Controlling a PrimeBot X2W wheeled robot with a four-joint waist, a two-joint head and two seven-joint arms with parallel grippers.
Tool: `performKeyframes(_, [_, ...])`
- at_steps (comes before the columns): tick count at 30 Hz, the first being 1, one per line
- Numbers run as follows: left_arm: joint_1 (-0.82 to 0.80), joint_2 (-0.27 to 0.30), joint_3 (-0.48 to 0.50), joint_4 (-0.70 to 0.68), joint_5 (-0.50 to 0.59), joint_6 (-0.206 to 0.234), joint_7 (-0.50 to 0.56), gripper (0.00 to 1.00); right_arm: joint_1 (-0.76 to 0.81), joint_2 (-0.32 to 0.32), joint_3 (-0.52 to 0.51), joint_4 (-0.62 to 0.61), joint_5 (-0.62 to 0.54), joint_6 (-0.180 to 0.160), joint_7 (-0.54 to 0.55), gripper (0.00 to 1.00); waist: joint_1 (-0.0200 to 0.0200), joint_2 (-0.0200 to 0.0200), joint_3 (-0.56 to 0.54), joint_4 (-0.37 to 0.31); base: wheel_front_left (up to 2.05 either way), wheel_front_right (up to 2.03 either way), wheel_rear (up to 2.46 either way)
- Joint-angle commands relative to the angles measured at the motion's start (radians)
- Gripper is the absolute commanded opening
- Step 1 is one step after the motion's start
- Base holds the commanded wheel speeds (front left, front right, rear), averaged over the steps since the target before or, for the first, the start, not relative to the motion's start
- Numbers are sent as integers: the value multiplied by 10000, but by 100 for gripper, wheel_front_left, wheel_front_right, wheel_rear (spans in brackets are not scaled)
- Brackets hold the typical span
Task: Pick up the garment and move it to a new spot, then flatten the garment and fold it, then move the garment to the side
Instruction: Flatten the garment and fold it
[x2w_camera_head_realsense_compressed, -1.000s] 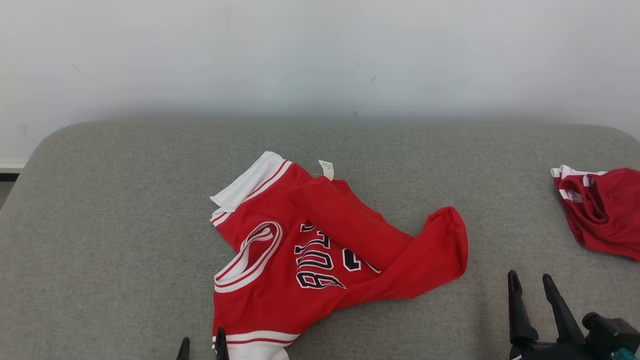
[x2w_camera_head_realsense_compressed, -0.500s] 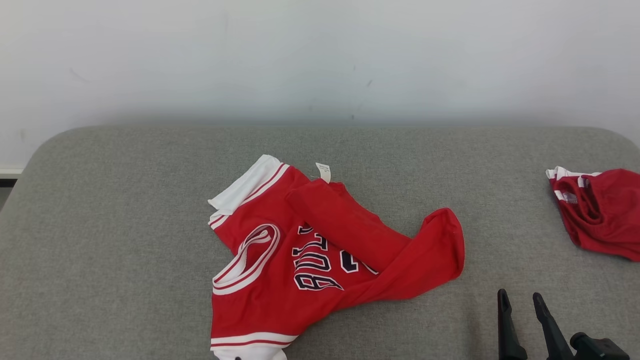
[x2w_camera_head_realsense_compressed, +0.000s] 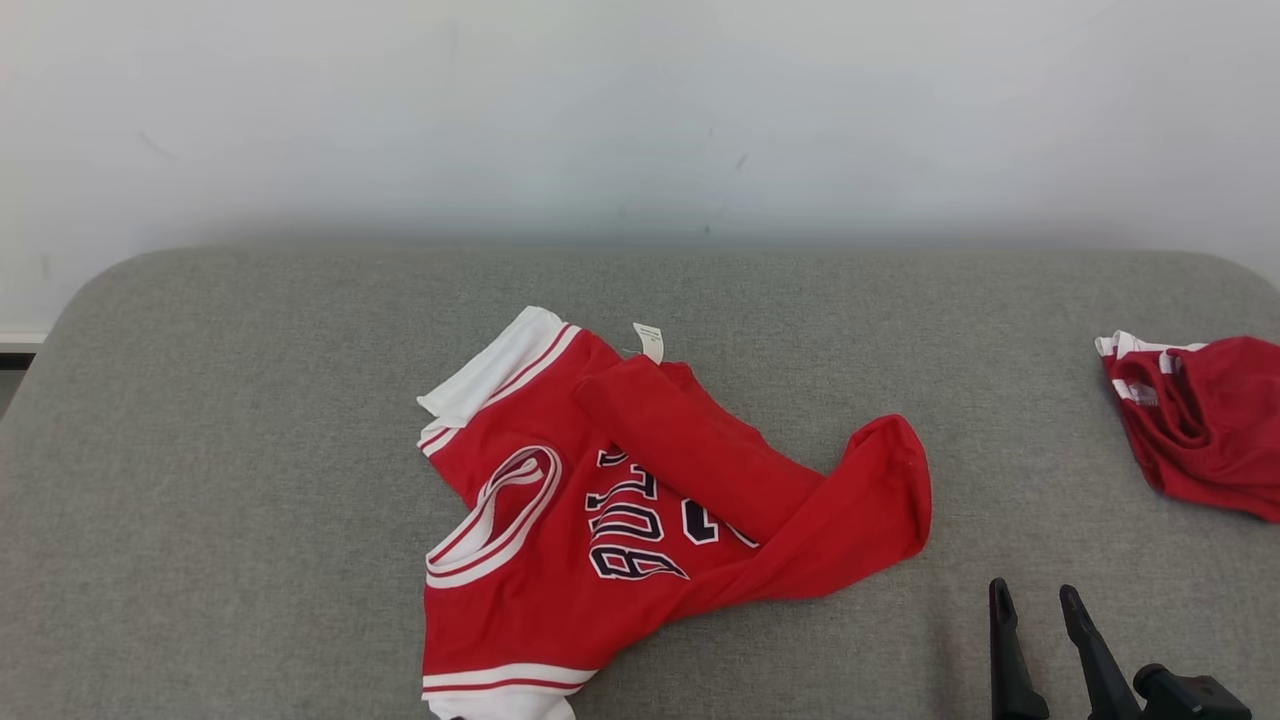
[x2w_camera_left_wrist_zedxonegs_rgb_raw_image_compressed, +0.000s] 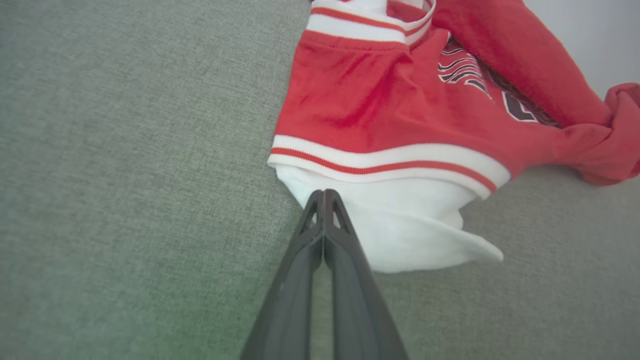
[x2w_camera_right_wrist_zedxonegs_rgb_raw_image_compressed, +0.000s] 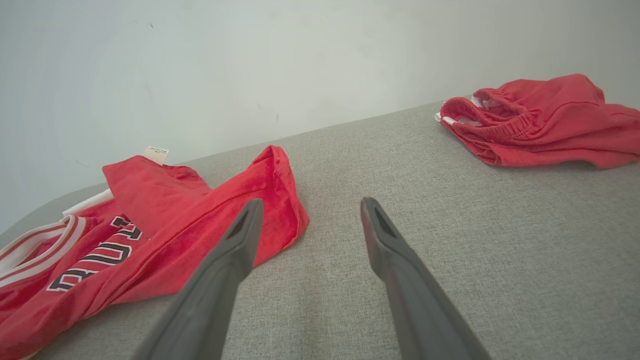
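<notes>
The garment (x2w_camera_head_realsense_compressed: 540, 590), a red jersey with white sleeves and black lettering, lies crumpled at the middle of the grey cushion (x2w_camera_head_realsense_compressed: 250, 450). In the left wrist view my left gripper (x2w_camera_left_wrist_zedxonegs_rgb_raw_image_compressed: 324, 192) is shut, its tips pinching the left corner of the jersey's near white sleeve (x2w_camera_left_wrist_zedxonegs_rgb_raw_image_compressed: 410, 225), below the red-and-white striped trim of the garment (x2w_camera_left_wrist_zedxonegs_rgb_raw_image_compressed: 370, 100). My right gripper (x2w_camera_head_realsense_compressed: 1033, 594) stands open and empty at the lower right, a little way right of the jersey's folded red end. The right wrist view shows the right gripper (x2w_camera_right_wrist_zedxonegs_rgb_raw_image_compressed: 311, 204) with the garment (x2w_camera_right_wrist_zedxonegs_rgb_raw_image_compressed: 150, 235) at its left.
A smaller all-red garment (x2w_camera_head_realsense_compressed: 1200, 430) with white-striped edging lies bunched at the cushion's right edge, seen also as red shorts (x2w_camera_right_wrist_zedxonegs_rgb_raw_image_compressed: 540, 120) in the right wrist view. A pale wall (x2w_camera_head_realsense_compressed: 640, 110) rises behind the cushion. Bare grey fabric spreads left of the jersey.
My left gripper has closed on the white sleeve and its tips have dropped below the head view's bottom edge. The right gripper has drawn back towards the bottom edge.
</notes>
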Motion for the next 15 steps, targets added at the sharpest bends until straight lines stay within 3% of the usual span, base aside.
performKeyframes(1, [-149,23,1,90,-8,-6,-57,0,-48,41,8,28,-76,12,-20,100,-1,0,-12,9,0,0,0])
performKeyframes(12, [231,22,95,-321,39,-26,-57,0,-35,96,-68,-47,-97,12,-20,100,-1,0,34,68,0,0,0])
performKeyframes(13, [232,22,39,-303,24,-34,-57,40,-30,103,-53,-39,-104,12,-20,100,-1,0,38,61,0,0,0])
performKeyframes(14, [202,20,-63,-237,106,-26,-57,95,-34,107,-31,-27,-103,12,-20,100,-1,0,44,49,0,0,0])
performKeyframes(15, [127,19,-95,-267,157,-9,-57,100,-43,111,-7,-15,-99,12,-20,100,-1,0,52,33,0,0,0])
